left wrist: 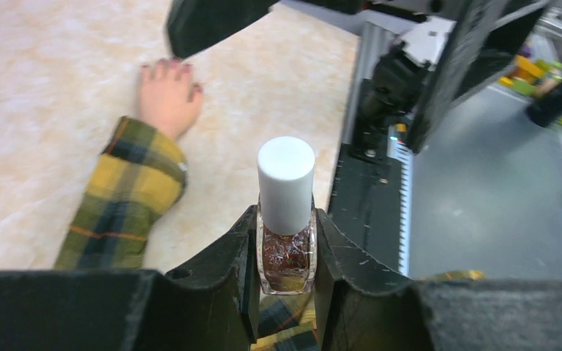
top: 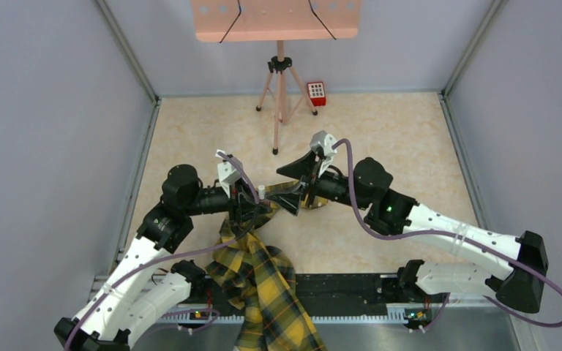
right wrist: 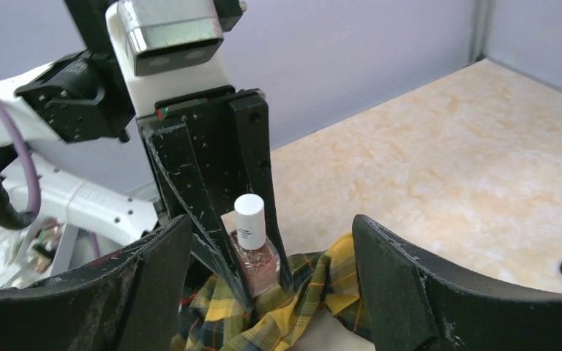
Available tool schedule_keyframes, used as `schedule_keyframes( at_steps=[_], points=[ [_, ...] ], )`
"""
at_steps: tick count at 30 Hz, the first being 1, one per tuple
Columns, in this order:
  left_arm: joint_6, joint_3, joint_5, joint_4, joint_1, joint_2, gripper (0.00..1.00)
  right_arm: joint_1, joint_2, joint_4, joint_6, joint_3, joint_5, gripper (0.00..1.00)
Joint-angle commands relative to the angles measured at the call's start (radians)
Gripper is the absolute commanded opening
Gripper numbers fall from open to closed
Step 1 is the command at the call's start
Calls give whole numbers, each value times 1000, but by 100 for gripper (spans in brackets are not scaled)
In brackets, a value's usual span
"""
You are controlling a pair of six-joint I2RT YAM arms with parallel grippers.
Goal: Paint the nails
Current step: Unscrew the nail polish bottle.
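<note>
A nail polish bottle [left wrist: 286, 245] with a white cap [left wrist: 286, 181] stands upright in my left gripper [left wrist: 285, 241], which is shut on its glass body. The same bottle [right wrist: 253, 252] shows in the right wrist view between the left fingers [right wrist: 190, 175]. My right gripper [right wrist: 271, 228] is open, one finger on either side of the bottle and apart from it. The mannequin hand [left wrist: 167, 99] lies flat on the table, its dark red nails [left wrist: 170, 66] pointing right. Its plaid sleeve [left wrist: 128, 194] runs toward the near edge. From above, both grippers meet over the sleeve [top: 263, 274]; the hand is hidden there.
A pink board [top: 276, 18] on a tripod [top: 281, 95] stands at the back, with a small red keypad box [top: 316, 93] beside its feet. A black rail [top: 351, 289] runs along the near edge. Grey walls close in the table on three sides.
</note>
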Motion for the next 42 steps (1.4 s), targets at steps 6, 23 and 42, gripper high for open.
schedule_keyframes(
  at_steps=[6, 23, 42],
  points=[
    [50, 33, -380, -48, 0, -3, 0, -7, 28, 66, 67, 24, 164, 76],
    [51, 37, -432, -63, 0, 13, 0, 19, 186, 42, 151, 146, 212, 52],
    [53, 40, -448, -70, 1, 13, 0, 32, 286, 21, 171, 216, 208, 41]
  ],
)
